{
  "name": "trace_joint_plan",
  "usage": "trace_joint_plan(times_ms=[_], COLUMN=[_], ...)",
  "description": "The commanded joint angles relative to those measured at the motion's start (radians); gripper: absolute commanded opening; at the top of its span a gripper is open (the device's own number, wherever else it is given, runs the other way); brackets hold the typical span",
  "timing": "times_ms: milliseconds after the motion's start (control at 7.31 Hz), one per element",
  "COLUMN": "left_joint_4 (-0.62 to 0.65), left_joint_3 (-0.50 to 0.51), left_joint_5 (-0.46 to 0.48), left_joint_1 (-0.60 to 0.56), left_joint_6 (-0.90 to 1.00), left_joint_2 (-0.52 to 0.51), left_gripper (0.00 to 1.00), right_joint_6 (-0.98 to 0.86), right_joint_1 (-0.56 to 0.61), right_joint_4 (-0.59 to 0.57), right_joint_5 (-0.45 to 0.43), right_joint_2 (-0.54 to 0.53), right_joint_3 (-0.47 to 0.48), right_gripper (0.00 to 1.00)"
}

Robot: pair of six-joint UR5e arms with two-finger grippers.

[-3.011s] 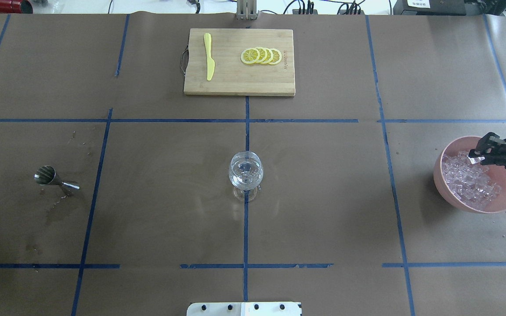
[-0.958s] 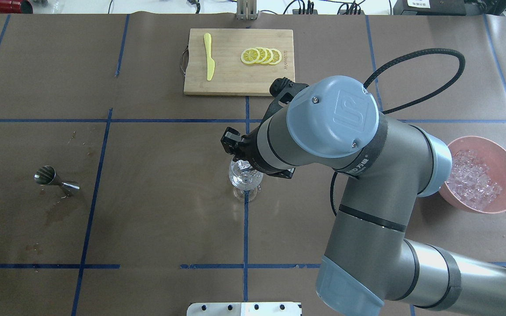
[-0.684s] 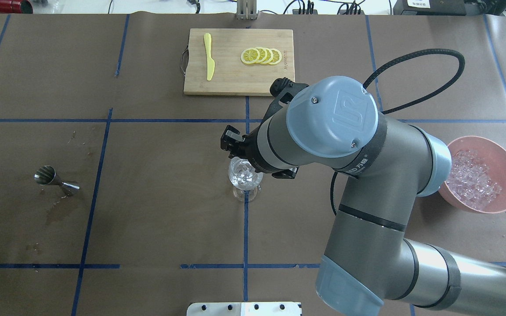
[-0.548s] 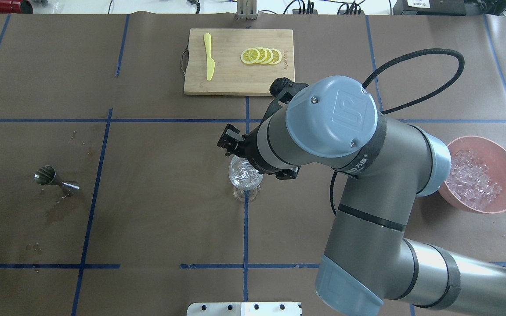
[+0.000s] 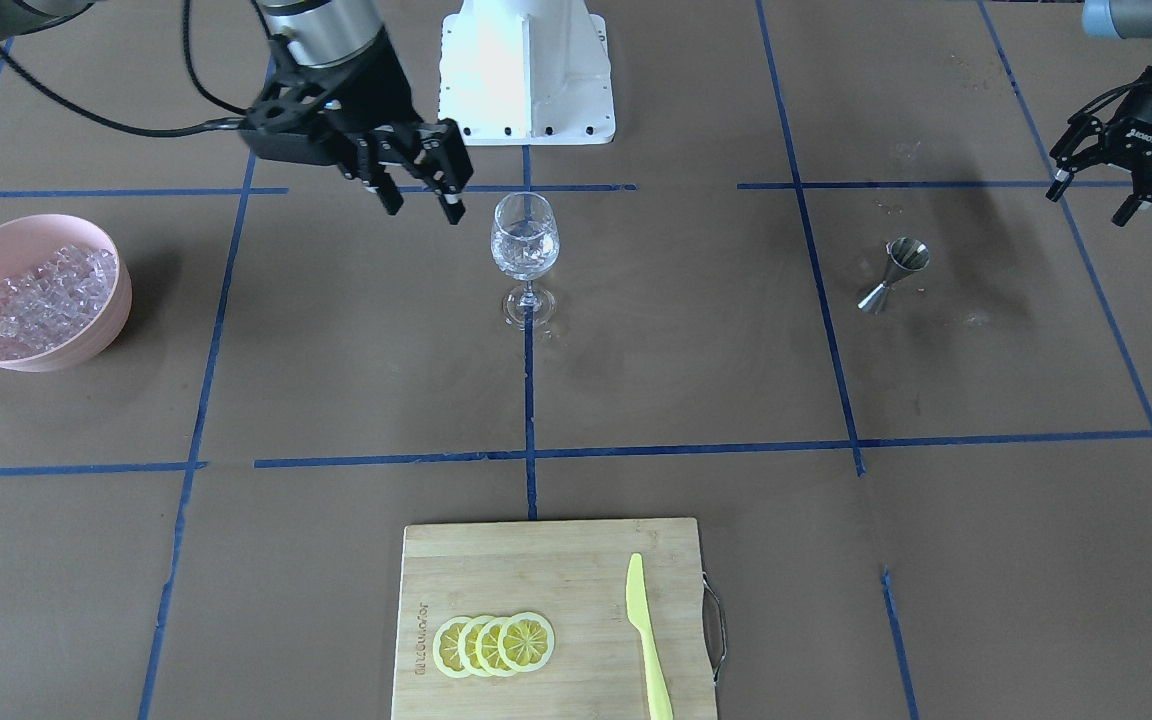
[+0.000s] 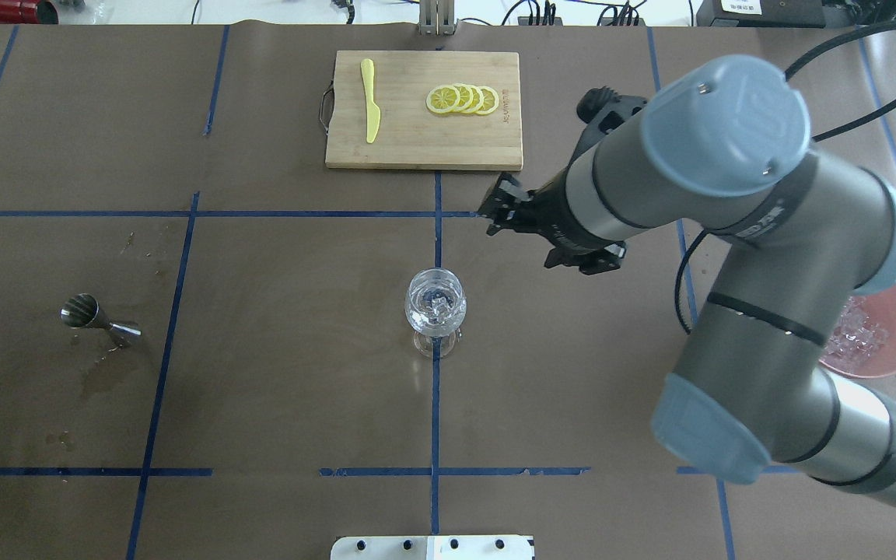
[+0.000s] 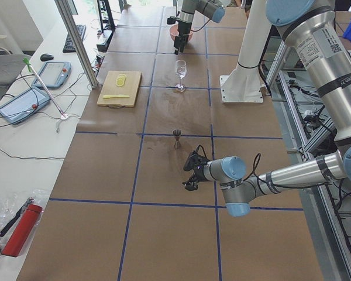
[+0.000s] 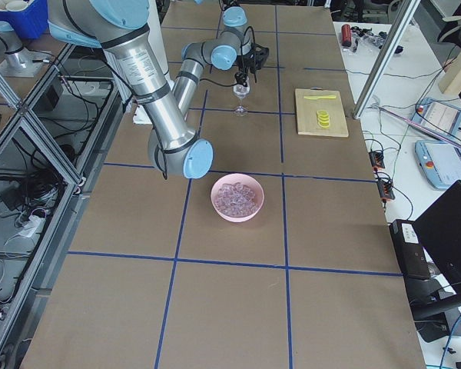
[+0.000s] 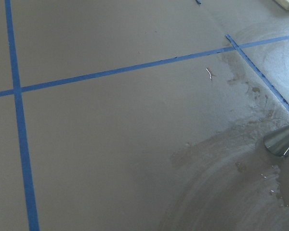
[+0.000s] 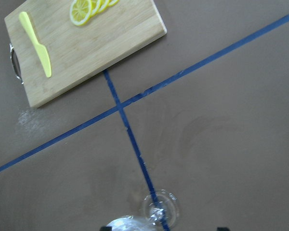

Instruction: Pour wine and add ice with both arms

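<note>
Guessing the next grab is more ice (image 5: 48, 288), heaped in the pink bowl (image 5: 66, 352) at the front view's left edge, so the right hand (image 5: 424, 210), wide and empty beside the wine glass (image 5: 524, 240), should drop squarely over one top cube; the left hand (image 5: 1092, 204) is open too.

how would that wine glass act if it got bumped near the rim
The wine glass looks top-heavy: a wide bowl holding ice on a thin stem and small foot, so a high push would likely tip it. It seems to be thin clear glass, probably fragile and slippery to grip.
</note>
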Motion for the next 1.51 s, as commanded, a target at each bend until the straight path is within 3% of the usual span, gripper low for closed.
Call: trace_joint_plan(times_ms=[0, 274, 411, 821, 958, 1095, 1369], left_joint_4=[0.199, 0.593, 0.803, 1.513, 1.716, 1.813, 1.805], left_joint_3=[0.019, -0.005, -0.062, -0.275, -0.32, -0.332, -0.325], left_joint_5=[-0.178, -0.333, -0.348, -0.473, -0.473, -0.473, -0.478], left_joint_1=[-0.236, -0.444, -0.501, -0.66, -0.705, -0.722, -0.71], left_joint_6=[0.202, 0.438, 0.512, 0.736, 0.783, 0.818, 0.823], left_joint_2=[-0.084, -0.218, -0.276, -0.427, -0.483, -0.485, -0.412], left_gripper=[1.0, 1.0, 1.0, 1.0, 1.0, 1.0, 1.0], right_joint_6=[-0.32, -0.709, -0.898, -1.336, -1.392, -1.394, -1.395], right_joint_1=[0.22, 0.436, 0.527, 0.708, 0.719, 0.729, 0.729], right_joint_4=[0.005, 0.005, 0.0, -0.004, -0.007, -0.007, -0.004], right_joint_5=[0.159, 0.245, 0.268, 0.273, 0.279, 0.28, 0.282], right_joint_2=[-0.222, -0.38, -0.422, -0.464, -0.473, -0.482, -0.488], right_joint_3=[0.053, 0.024, -0.025, -0.221, -0.243, -0.243, -0.243], right_gripper=[0.79, 0.79, 0.79, 0.8, 1.0, 1.0, 1.0])
